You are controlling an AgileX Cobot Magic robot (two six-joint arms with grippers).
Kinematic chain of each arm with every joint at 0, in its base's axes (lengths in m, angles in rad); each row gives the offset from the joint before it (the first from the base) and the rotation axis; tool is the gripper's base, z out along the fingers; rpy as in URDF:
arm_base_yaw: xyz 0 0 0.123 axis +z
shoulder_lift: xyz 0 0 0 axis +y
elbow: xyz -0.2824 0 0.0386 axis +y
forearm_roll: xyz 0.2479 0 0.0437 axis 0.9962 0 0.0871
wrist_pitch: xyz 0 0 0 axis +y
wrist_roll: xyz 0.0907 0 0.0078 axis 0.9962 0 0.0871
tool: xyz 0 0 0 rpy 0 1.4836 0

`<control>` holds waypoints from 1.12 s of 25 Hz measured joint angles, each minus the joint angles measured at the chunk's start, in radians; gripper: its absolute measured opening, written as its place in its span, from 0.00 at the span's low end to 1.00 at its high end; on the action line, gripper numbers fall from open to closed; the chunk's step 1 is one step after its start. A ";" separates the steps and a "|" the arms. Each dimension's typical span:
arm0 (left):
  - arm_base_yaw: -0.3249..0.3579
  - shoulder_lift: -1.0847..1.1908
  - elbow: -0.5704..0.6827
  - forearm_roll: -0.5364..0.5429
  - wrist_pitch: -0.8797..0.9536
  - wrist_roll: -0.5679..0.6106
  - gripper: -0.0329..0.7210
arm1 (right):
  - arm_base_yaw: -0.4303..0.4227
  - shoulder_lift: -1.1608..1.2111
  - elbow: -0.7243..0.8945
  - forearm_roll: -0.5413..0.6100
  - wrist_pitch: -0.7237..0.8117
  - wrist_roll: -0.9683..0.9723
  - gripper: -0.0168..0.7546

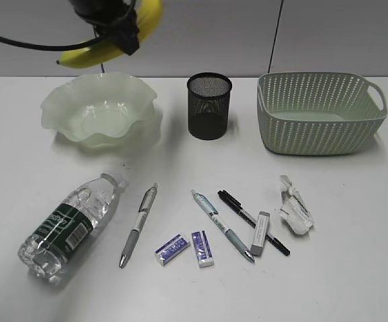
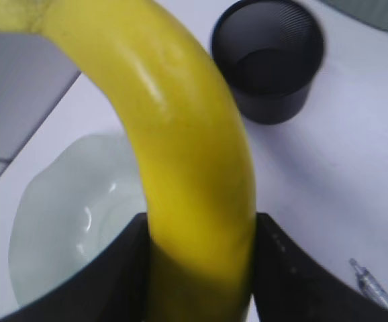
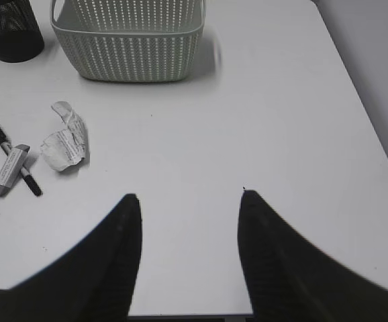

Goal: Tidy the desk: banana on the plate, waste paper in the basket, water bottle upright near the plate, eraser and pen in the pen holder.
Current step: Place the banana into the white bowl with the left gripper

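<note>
Your left gripper has its jaws clamped on the banana, plate right below them. Your right gripper hangs agape, holding nothing, bare desk under and ahead up to the far rim.

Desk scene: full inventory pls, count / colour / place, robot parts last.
banana: 1, yellow, held in the air above the plate
plate: 1, pale green, wavy rim, back left
pen holder: 1, black mesh, back centre
basket: 1, sage green, back right
water bottle: 1, clear, green label, lying front left
pens: 3, front centre
erasers: 3, front centre; the grey one lies on the black pen
waste paper: 1, white, front right
desk: 1, white
left hand: shut on banana
right hand: open, empty, over bare desk
</note>
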 joint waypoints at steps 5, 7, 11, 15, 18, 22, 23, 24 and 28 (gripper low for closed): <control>0.142 0.086 0.000 -0.055 -0.033 -0.038 0.48 | 0.000 0.000 0.000 0.000 0.000 0.000 0.52; 0.180 0.134 0.000 -0.076 -0.051 -0.039 0.48 | 0.000 0.000 0.000 0.000 0.000 0.000 0.52; 0.214 0.217 0.000 -0.094 -0.079 -0.043 0.48 | 0.000 0.000 0.000 0.000 0.000 0.000 0.52; 0.215 0.258 0.000 -0.110 -0.114 -0.043 0.48 | 0.000 0.000 0.000 0.000 0.000 -0.001 0.52; 0.215 0.260 0.000 -0.119 -0.145 -0.043 0.54 | 0.000 0.000 0.000 0.000 0.000 -0.001 0.52; 0.215 0.259 0.000 -0.119 -0.137 -0.043 0.70 | 0.000 0.000 0.000 0.000 0.000 -0.001 0.52; 0.215 0.254 0.000 -0.119 -0.122 -0.043 0.72 | 0.000 0.000 0.000 0.000 0.000 -0.001 0.52; 0.215 0.244 0.000 -0.119 -0.101 -0.045 0.73 | 0.000 0.000 0.000 0.000 0.000 -0.001 0.52; 0.215 0.169 0.000 -0.116 -0.019 -0.086 0.73 | 0.000 0.000 0.000 0.000 0.000 -0.001 0.52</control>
